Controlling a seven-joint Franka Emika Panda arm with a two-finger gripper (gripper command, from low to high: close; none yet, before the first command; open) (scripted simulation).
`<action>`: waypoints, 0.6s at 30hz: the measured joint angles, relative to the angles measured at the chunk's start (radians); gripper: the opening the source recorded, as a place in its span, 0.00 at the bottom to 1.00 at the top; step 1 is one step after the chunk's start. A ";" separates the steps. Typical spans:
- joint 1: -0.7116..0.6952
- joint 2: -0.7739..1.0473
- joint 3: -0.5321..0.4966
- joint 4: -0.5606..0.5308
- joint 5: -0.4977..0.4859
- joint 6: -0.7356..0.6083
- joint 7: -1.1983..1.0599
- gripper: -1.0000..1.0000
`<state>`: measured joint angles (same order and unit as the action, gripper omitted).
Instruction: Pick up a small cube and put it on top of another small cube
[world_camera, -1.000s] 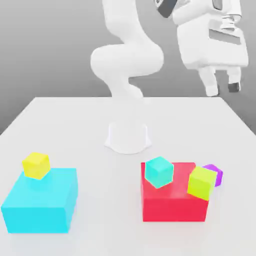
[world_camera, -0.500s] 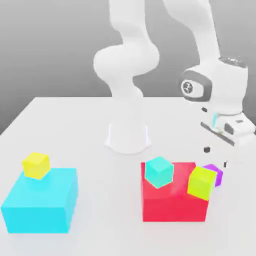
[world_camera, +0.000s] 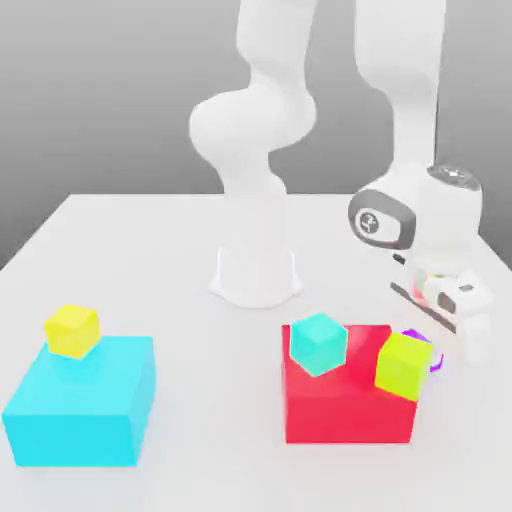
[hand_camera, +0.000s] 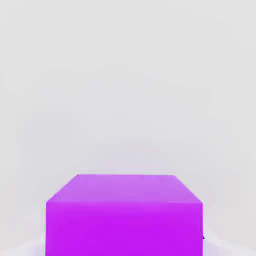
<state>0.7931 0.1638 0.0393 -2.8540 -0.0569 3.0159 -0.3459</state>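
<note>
A small purple cube (hand_camera: 124, 215), plain and evenly coloured with sharp edges and no markings, sits on the white counter (world_camera: 150, 260) just behind the far corner of a red block (world_camera: 345, 405) at the exterior view's right. From that angle only a sliver of the purple cube shows, tucked behind a yellow-green cube (world_camera: 403, 364) that leans on the red block's corner and under the robot's hand. From the hand view it appears close up, its top face and one side face squarely presented against the pale counter. The white arm (world_camera: 400, 90) rises from its round base (world_camera: 256, 275) at the middle of the counter, bends high, then drops steeply down on the exterior view's right, with the wrist folded so the hand points down at the purple cube. The tool (world_camera: 432, 345) is low over the counter, drawn narrow and clamped on the purple cube. A cyan cube (world_camera: 318, 343) rests on the red block's top. At the exterior view's left, well apart, a yellow cube (world_camera: 72, 331) sits on a large cyan block (world_camera: 82, 405).
</note>
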 joint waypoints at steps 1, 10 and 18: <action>-0.004 -0.035 0.007 -0.006 0.010 -0.028 -0.007 0.00; -0.088 -0.287 -0.050 0.074 0.058 -0.361 0.055 0.00; -0.219 -0.377 -0.130 0.202 0.032 -0.578 0.201 0.00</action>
<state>0.5740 -0.2128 -0.0903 -2.6519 -0.0247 2.4380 -0.1447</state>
